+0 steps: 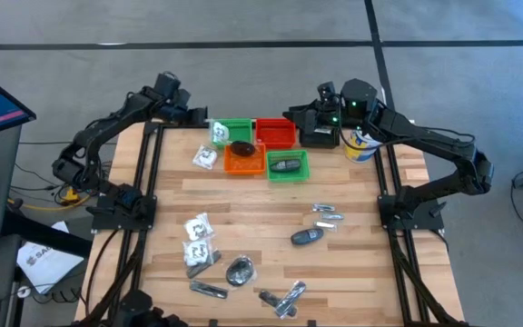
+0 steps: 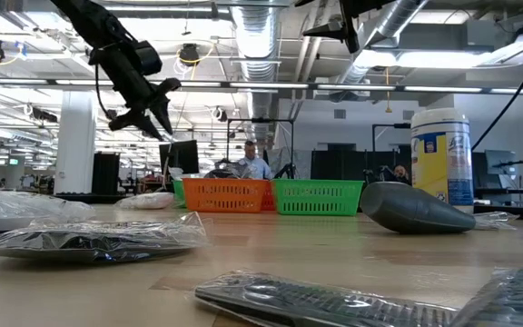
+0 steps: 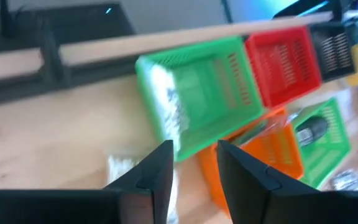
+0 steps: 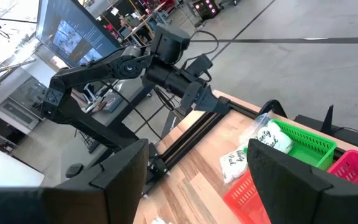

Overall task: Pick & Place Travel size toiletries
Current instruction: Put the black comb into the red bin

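My left gripper [image 1: 200, 119] hangs open and holds nothing, above the table's far left, just left of the far green tray [image 1: 240, 127]. A clear packet with white contents [image 3: 167, 107] lies at that tray's left end, against its wall. Another such packet [image 1: 205, 157] lies on the table beside the orange tray [image 1: 246, 164], which holds a dark oval [image 1: 241, 148]. The near green tray [image 1: 301, 160] holds a dark grey piece [image 1: 286, 166]. More toiletries lie on the near table: packets [image 1: 197, 236], a black round piece [image 1: 240, 270], silvery tubes [image 1: 328, 214], a grey oval [image 1: 306, 237]. My right gripper [image 4: 197, 168] waits open, high over the black tray [image 1: 319, 138].
A red tray [image 1: 276, 133] stands between the far green tray and the black one. A tall white canister [image 1: 361, 145] stands at the far right. Dark frame rails [image 1: 143, 173] run along both table sides. Bare wood lies across the table's middle [image 1: 261, 204].
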